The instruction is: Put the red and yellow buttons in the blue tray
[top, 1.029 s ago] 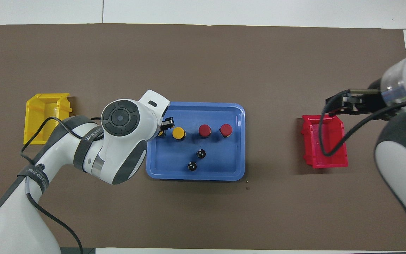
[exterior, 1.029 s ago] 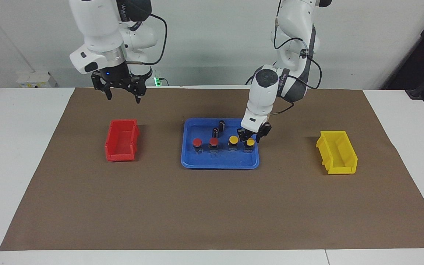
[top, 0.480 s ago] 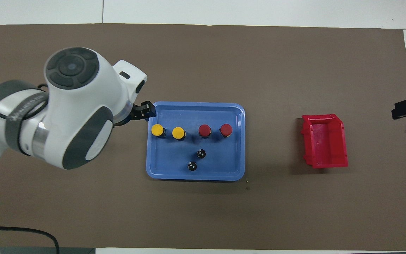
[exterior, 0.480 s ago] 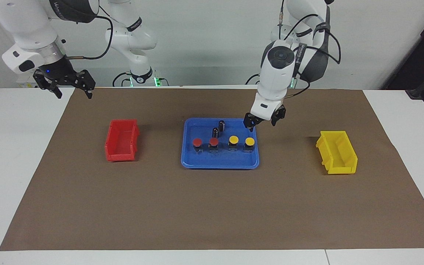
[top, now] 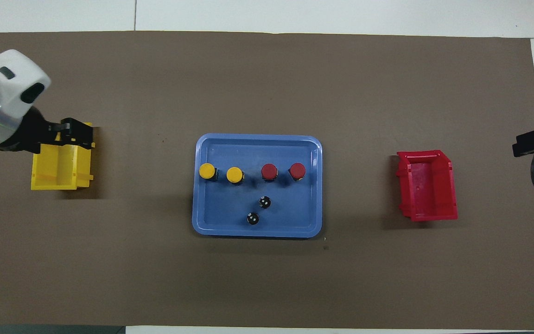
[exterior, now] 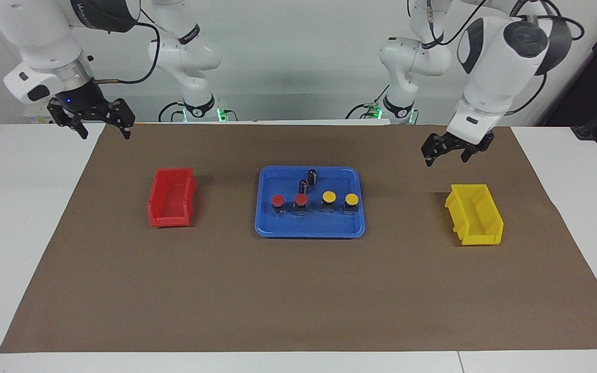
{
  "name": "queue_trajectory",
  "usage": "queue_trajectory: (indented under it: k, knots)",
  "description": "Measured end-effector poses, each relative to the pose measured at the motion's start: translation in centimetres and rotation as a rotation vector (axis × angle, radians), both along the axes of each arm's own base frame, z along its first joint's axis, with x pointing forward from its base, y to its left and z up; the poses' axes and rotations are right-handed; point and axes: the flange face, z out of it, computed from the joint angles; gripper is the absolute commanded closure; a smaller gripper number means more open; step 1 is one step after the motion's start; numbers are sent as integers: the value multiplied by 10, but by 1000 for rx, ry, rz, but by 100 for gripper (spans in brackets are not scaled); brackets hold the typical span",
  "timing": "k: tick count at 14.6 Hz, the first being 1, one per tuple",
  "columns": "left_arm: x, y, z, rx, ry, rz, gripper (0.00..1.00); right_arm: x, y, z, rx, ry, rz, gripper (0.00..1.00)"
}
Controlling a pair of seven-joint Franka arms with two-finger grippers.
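The blue tray (exterior: pixel 309 231) (top: pixel 257 138) lies mid-table. In it stand two red buttons (exterior: pixel 278 200) (exterior: pixel 301 200) and two yellow buttons (exterior: pixel 329 197) (exterior: pixel 351 199) in one row; in the overhead view the yellow ones (top: pixel 207 170) (top: pixel 234 174) are toward the left arm's end and the red ones (top: pixel 269 171) (top: pixel 297 170) toward the right arm's end. My left gripper (exterior: pixel 446 157) (top: pixel 79 133) is open and empty, raised over the yellow bin's edge. My right gripper (exterior: pixel 105 133) is open and empty, raised over the mat's edge at the right arm's end.
Two capless dark cylinders (exterior: pixel 312 176) (exterior: pixel 303 185) stand in the tray, nearer to the robots than the buttons. A small red bin (exterior: pixel 171 199) (top: pixel 427 185) sits toward the right arm's end. A small yellow bin (exterior: pixel 474 215) (top: pixel 60 162) sits toward the left arm's end.
My left gripper let go of the end yellow button, rose from the tray and swung to the yellow bin. My right gripper drew back from the red bin to the mat's side edge.
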Motion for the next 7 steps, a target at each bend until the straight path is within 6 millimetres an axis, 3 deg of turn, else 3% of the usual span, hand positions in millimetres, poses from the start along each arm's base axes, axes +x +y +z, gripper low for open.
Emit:
queue_trajectory:
  k: [4, 7]
  knots:
    - [-12, 79, 27, -20, -18, -40, 0, -1, -1, -1, 1, 8, -2, 0]
    - [-15, 91, 41, -22, -40, -62, 0, -1, -1, -1, 1, 10, -3, 0]
